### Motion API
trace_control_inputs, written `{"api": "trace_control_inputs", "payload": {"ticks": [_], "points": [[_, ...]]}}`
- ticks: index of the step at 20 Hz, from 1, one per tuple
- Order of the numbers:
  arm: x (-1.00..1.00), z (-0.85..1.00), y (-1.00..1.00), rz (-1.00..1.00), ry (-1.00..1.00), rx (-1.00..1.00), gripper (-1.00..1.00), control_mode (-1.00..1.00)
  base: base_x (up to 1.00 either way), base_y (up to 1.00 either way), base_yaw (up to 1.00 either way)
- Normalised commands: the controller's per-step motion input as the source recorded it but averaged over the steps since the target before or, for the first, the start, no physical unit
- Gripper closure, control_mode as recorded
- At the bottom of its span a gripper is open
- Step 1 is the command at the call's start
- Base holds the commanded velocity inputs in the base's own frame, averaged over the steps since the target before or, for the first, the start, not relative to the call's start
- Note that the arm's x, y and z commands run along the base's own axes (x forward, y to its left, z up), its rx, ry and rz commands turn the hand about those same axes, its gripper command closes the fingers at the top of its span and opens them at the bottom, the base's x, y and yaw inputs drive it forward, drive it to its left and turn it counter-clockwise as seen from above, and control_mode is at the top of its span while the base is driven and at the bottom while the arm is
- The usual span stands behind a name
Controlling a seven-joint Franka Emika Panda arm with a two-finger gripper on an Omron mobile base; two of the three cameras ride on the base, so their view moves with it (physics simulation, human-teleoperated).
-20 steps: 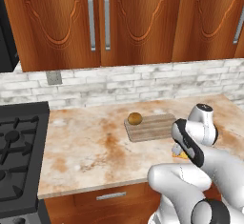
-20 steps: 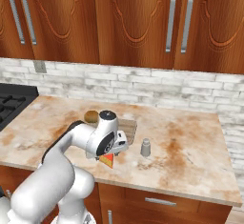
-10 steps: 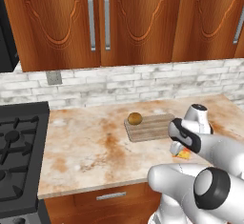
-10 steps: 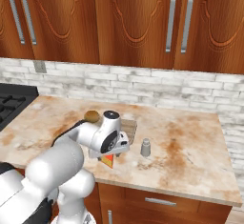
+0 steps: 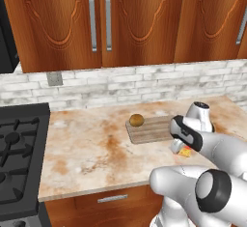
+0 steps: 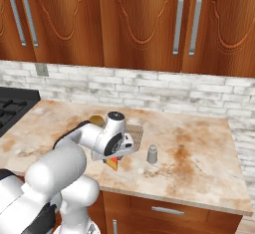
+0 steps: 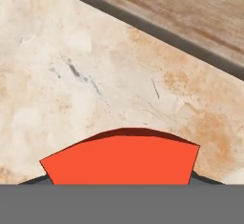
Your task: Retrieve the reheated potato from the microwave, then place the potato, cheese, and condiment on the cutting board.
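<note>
Orange-red cheese is held in my gripper just off the counter, at the cutting board's 5 o'clock. Potato rests on the board.

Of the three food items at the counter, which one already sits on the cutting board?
The potato, resting on the cutting board. The cheese hangs in the gripper just above the counter, and the grey shaker stands off the board.

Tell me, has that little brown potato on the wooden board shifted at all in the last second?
No. In the left base view the potato sits at the cutting board's back-left corner, just as it did a second ago.
</note>
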Motion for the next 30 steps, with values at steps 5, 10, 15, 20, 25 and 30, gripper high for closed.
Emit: {"api": "trace_control_inputs", "payload": {"ticks": [5, 10, 15, 20, 25, 30], "points": [[0.51, 0.16, 0.32, -0.03, -0.02, 0.00, 1.00, -1.00, 0.00, 0.00, 0.00], [0.70, 0.05, 0.06, 0.00, 0.00, 0.00, 1.00, -1.00, 0.00, 0.00, 0.00], [0.56, 0.13, 0.00, 0.00, 0.00, 0.00, 1.00, -1.00, 0.00, 0.00, 0.00], [0.39, 0.05, 0.03, -0.01, 0.00, 0.00, 1.00, -1.00, 0.00, 0.00, 0.00], [0.47, -0.08, 0.05, -0.01, 0.00, 0.00, 1.00, -1.00, 0.00, 0.00, 0.00], [0.40, -0.06, -0.01, 0.00, 0.00, 0.00, 1.00, -1.00, 0.00, 0.00, 0.00]]}}
